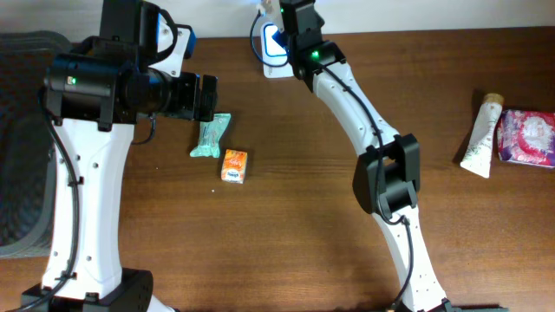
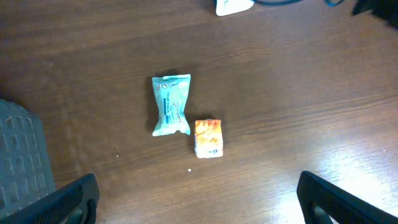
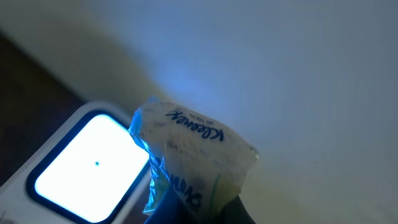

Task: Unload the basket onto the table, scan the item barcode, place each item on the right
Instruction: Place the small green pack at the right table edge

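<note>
A Kleenex tissue pack (image 3: 193, 152) is pinched in my right gripper (image 3: 199, 211), which is shut on its lower end. The pack hangs just beside and above the scanner's lit window (image 3: 87, 165). From overhead, the right gripper (image 1: 274, 12) sits over the white scanner (image 1: 276, 48) at the table's far edge, and the pack is mostly hidden by the wrist. My left gripper (image 2: 199, 202) is open and empty, hovering high over the table. Ahead of it lie a teal packet (image 2: 170, 104) and a small orange box (image 2: 208, 138).
In the overhead view the teal packet (image 1: 211, 136) and orange box (image 1: 234, 165) lie left of centre. A white tube (image 1: 482, 134) and a pink packet (image 1: 526, 136) rest at the far right. A grey crate (image 1: 17, 156) stands at the left edge.
</note>
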Controlling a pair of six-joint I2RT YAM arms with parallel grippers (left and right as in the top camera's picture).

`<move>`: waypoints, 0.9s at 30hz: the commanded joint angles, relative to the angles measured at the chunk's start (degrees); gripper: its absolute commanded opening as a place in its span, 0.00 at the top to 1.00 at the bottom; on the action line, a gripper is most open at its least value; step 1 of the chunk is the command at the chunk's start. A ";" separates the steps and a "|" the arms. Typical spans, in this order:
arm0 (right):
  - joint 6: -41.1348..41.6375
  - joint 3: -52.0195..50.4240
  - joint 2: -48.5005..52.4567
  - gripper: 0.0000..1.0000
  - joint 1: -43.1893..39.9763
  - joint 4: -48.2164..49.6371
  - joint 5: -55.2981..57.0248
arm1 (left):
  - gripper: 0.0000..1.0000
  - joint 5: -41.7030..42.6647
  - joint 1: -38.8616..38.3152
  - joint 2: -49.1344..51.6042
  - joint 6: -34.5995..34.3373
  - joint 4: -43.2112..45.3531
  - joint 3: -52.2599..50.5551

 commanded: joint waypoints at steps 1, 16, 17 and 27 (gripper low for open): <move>-2.69 -0.63 2.03 0.96 1.49 0.17 -1.57 | 0.01 0.22 -0.17 -0.57 0.44 0.09 0.35; 40.44 -0.61 -10.34 0.96 -20.06 -30.60 9.16 | 0.01 0.22 -0.17 -0.57 0.44 0.09 0.35; 42.77 -0.61 -10.27 0.96 -23.04 -34.86 9.14 | 0.01 0.22 -0.17 -0.57 0.44 0.09 0.35; 44.98 -1.14 -9.46 0.96 -43.39 -53.37 -13.64 | 0.01 0.22 -0.17 -0.57 0.44 0.09 0.35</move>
